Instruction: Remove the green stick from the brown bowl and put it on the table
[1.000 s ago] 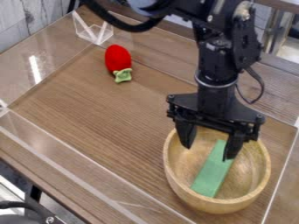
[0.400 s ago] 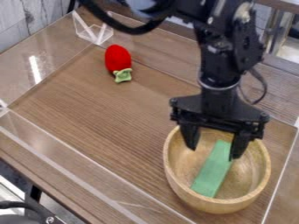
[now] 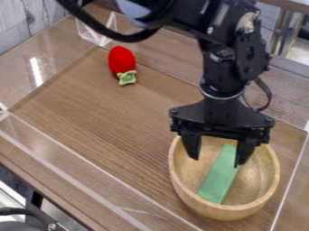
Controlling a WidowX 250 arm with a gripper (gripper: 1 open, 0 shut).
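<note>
No legible text, label, brand mark, number or sign was found on any surface in the view.

We are looking down from one raised camera, angled across the table (image 3: pixel 85 117) toward its far clear wall, sitting close enough that the brown bowl (image 3: pixel 183 185) is filling the lower right corner.
</note>
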